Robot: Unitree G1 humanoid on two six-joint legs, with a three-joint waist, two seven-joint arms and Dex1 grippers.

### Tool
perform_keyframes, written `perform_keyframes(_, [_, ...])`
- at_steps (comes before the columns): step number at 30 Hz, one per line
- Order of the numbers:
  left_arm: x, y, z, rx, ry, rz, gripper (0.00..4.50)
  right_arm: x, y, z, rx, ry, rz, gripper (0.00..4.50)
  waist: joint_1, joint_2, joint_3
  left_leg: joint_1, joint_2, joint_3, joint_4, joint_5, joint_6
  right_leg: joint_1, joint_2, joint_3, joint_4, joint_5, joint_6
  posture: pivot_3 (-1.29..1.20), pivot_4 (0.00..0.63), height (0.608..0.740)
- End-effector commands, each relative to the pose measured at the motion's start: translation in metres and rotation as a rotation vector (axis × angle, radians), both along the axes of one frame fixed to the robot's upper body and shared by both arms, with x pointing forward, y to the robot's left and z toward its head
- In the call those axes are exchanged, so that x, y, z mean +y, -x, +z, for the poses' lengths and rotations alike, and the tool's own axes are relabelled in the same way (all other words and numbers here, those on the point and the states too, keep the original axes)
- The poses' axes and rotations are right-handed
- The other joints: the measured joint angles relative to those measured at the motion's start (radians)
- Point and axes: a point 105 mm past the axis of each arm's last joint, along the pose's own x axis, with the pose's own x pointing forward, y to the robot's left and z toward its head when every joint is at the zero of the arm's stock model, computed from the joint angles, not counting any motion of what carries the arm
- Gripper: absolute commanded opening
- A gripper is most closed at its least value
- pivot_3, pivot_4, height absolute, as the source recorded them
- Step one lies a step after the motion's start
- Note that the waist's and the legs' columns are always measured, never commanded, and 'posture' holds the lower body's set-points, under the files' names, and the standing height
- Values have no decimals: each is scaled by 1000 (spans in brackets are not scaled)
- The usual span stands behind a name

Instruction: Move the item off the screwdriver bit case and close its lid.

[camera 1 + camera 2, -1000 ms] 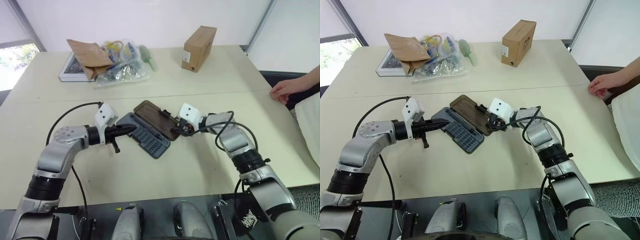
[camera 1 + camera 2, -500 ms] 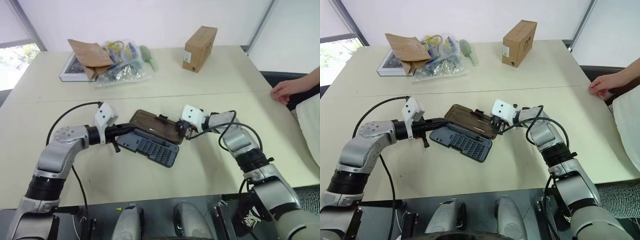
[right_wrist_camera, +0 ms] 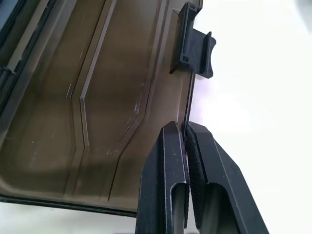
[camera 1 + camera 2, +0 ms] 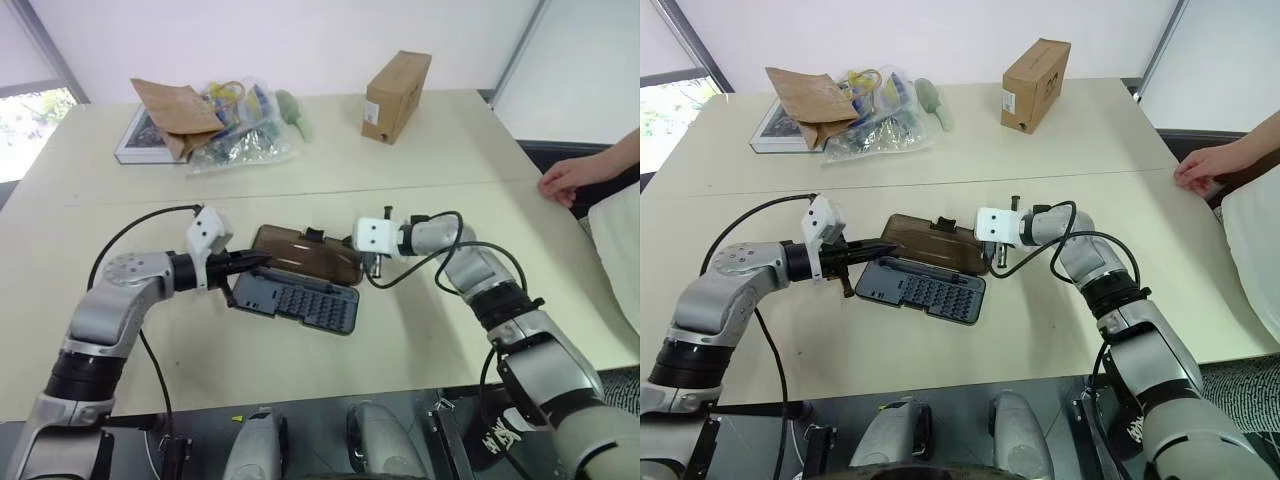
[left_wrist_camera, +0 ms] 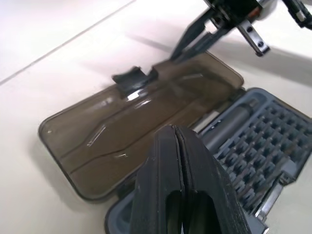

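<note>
Seen from the head cameras, the screwdriver bit case point(image 4: 296, 300) lies open at the middle of the pale table point(image 4: 420, 150), its slate-grey tray nearer the robot and the brown lid point(image 4: 305, 254) hinged away behind it; the left gripper point(image 4: 258, 261), fingers pressed together on nothing, hovers above the case's left end, while the right gripper point(image 4: 372, 268) has pinched the lid's far rim just beside the black latch point(image 4: 313, 236), a grip that looks meant to swing the lid over. A cardboard box point(image 4: 1036, 71), a heap of bags point(image 4: 855, 115) and a person's hand point(image 4: 1202, 165) at the table's right edge stand well apart. In the left wrist view, the closed left fingers point(image 5: 180, 185) sit over the hinge line between lid and tray, the right gripper at the lid's far edge. In the right wrist view, the fingers point(image 3: 168, 180) clamp the thin lid edge below the latch. The item, a tiny sliver, cannot be made out on the case in any view.
</note>
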Motion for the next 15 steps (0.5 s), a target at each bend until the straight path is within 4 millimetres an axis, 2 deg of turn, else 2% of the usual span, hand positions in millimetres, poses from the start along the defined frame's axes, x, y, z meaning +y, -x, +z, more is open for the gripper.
perform_keyframes(1, [1, 4, 10, -10, 17, -27, 0, 13, 3, 8, -35, 4, 88, 55, 0, 0, 0, 0, 0, 0, 0, 0, 0, 0, 0, 0, 0, 0, 0, 0, 150, 740])
perform_keyframes(8, [0, 8, 7, 21, 6, -63, 0, 23, 3, 14, -91, 46, 196, 55, -3, 1, 0, 0, 0, 0, 0, 0, 0, 0, 0, 0, 0, 0, 0, 0, 150, 740])
perform_keyframes(15, [-3, 11, 7, 22, 10, -67, 0, 32, -3, 18, -130, 38, 218, 55, -5, 1, 0, 0, 0, 0, -1, 0, -1, -1, 0, 0, 0, 0, 0, 0, 150, 740])
